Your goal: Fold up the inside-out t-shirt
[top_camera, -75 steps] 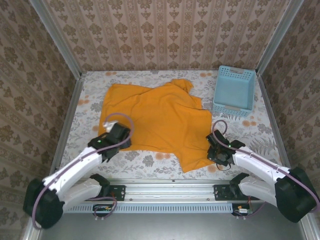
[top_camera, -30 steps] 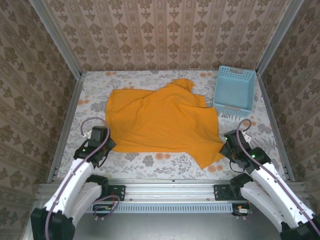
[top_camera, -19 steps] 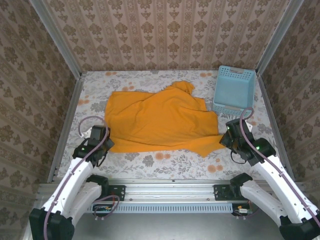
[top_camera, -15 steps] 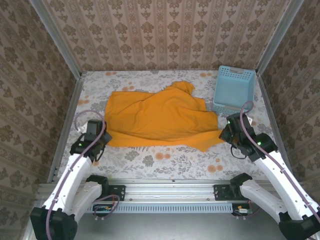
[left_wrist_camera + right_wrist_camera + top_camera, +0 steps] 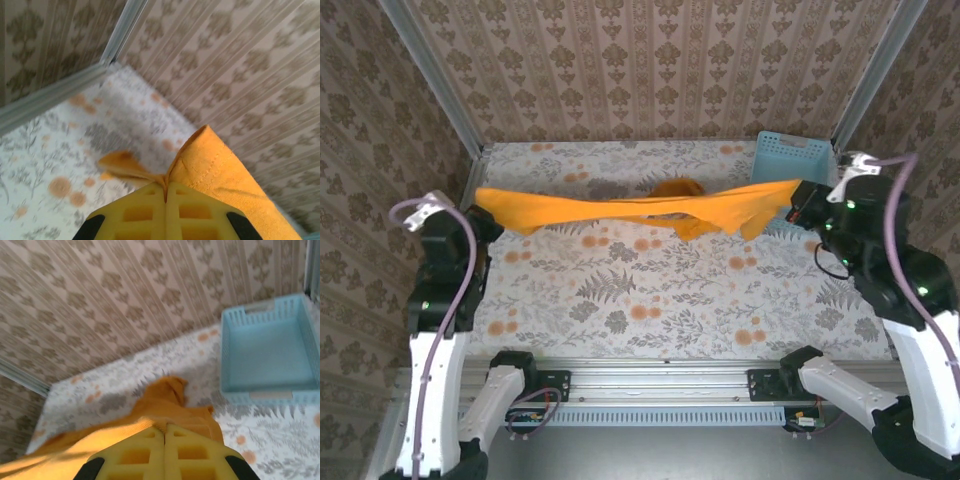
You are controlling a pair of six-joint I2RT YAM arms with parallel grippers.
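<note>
From above, holds the inside-out t-shirt (image 5: 640, 208) strung over the counter (image 5: 640, 300), long axis left to right between left arm (image 5: 445, 270) and right arm (image 5: 880, 260), middle drooping slightly. At the left wrist, pinches one orange end in closed left fingers (image 5: 140, 214), cloth trailing right. At the right wrist, clamps the other end in closed right fingers (image 5: 142, 452), cloth running left.

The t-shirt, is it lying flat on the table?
No, the t-shirt hangs stretched in the air between the left gripper and the right gripper.
</note>
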